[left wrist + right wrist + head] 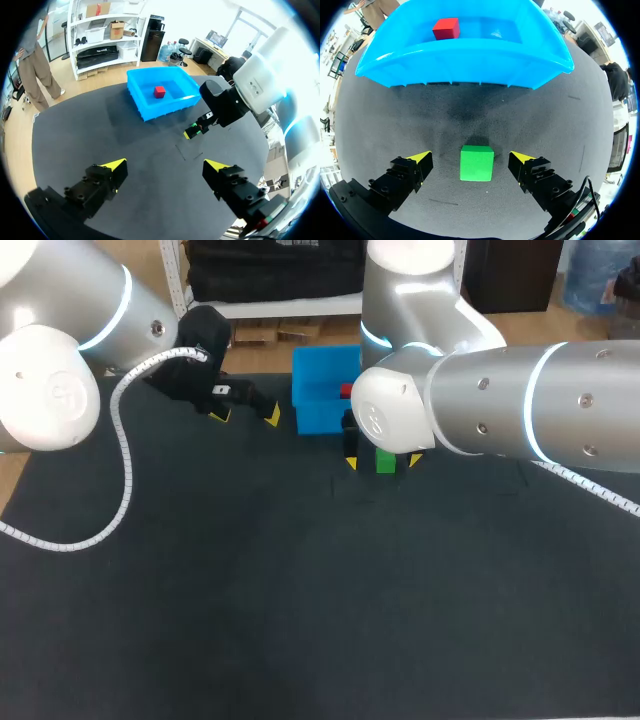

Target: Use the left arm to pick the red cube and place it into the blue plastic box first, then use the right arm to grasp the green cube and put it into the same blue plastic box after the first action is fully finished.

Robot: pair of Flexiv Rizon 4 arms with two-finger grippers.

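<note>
The red cube [446, 28] lies inside the blue plastic box [470, 57]; the left wrist view also shows the cube [159, 91] in the box [145, 102]. On the dark mat the green cube [476, 162] sits between the spread fingers of my right gripper [471, 160], which is open and not touching it. In the head view the green cube [384, 462] peeks out under my right arm, just in front of the box [315, 390]. My left gripper [245, 414] hangs open and empty to the left of the box; its yellow tips [114, 166] show over bare mat.
A black mat [250, 590] covers the table. My right arm's bulky wrist [400, 410] hides part of the box in the head view. A white cable [122, 460] loops from the left arm over the mat's left side.
</note>
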